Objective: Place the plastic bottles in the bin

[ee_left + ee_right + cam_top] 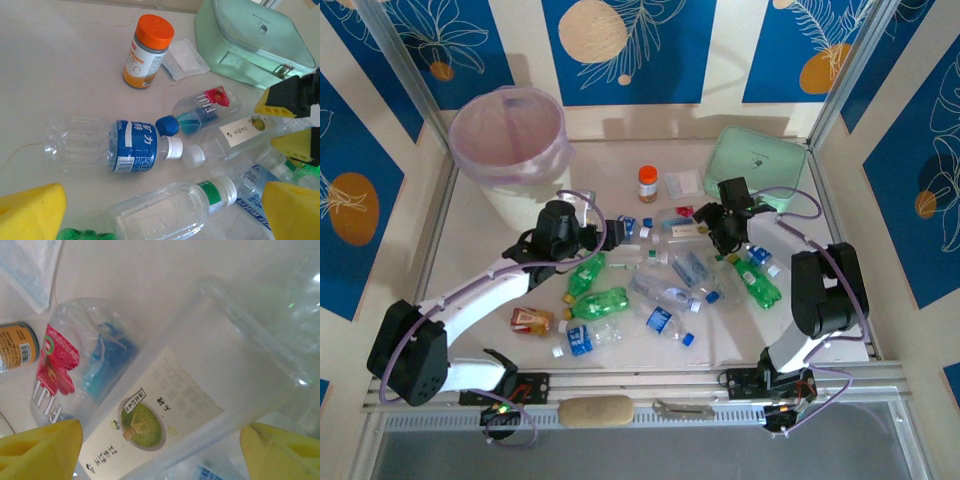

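You had the bin point(508, 172) standing at 10 o'clock on the table point(470, 260), and all you could see inside it was its pink liner. The mint green case point(758, 165) sat at 1 o'clock with its lid shut, so its contents were hidden. The plastic bottles point(660, 320) lay on their sides in a loose heap at the middle of the table, between your two arms and well apart from the bin

Your right gripper point(160, 440) straddled a clear white-labelled bottle point(165, 410), with a yellow pad on either side of its body. You could not tell whether the pads pressed it. In that wrist view the bottle's long axis ran from 7 to 1 o'clock, and a red-flowered bottle point(55, 365) lay just beside it at 9 o'clock

Your left gripper point(165, 202) hung with its jaws spread wide and held nothing. A green-banded bottle point(150, 215) lay between its fingers, cap toward 2 o'clock. Beyond it a blue-labelled bottle point(115, 146) lay along 9 to 3, cap at 3
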`<state>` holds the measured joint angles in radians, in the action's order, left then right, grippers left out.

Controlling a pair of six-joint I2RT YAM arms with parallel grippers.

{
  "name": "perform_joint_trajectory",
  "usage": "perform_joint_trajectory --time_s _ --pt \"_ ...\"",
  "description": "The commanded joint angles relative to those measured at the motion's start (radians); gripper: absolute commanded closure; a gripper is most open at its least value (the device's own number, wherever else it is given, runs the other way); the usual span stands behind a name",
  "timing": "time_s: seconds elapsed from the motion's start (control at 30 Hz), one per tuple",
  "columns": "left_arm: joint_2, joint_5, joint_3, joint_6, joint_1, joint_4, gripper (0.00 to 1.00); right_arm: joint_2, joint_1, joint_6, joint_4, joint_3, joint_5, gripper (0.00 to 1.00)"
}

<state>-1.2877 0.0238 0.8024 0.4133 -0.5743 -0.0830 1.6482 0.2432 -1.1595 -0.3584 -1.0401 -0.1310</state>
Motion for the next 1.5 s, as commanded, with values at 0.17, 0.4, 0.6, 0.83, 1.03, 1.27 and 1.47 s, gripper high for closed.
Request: perform_joint_trajectory --time_s 0.17,0.4,0.6,0.83,1.03,1.27,1.47 --pt "0.036 -0.054 -0.04 -0.07 -0.003 -0.02 0.0 0.098 0.004 -0.055 -0.022 -0.07 -0.019 0.17" --pt "0.045 -0.075 -0.062 -0.08 -0.004 -0.026 0.0 0.15 0.011 -0.065 -0.019 -0.098 -0.036 0.17" --pt "0.047 -0.078 -0.062 -0.084 -0.004 -0.026 0.0 0.189 0.012 -0.072 -0.006 -0.116 -0.038 0.17" --pt "0.057 -0.085 -0.062 -0.084 -0.004 -0.02 0.0 0.183 0.012 -0.063 0.016 -0.104 -0.048 0.33" --pt "0.062 -0.09 -0.056 -0.084 -0.004 -0.013 0.0 0.144 0.013 -0.057 0.034 -0.09 -0.054 0.42" --pt "0.08 -0.071 -0.038 -0.084 -0.003 0.005 0.0 0.04 0.011 -0.035 0.084 -0.056 -0.059 0.5" --pt "0.075 0.005 0.002 -0.066 -0.003 0.002 0.0 -0.052 -0.003 0.042 0.128 -0.041 -0.032 0.6"
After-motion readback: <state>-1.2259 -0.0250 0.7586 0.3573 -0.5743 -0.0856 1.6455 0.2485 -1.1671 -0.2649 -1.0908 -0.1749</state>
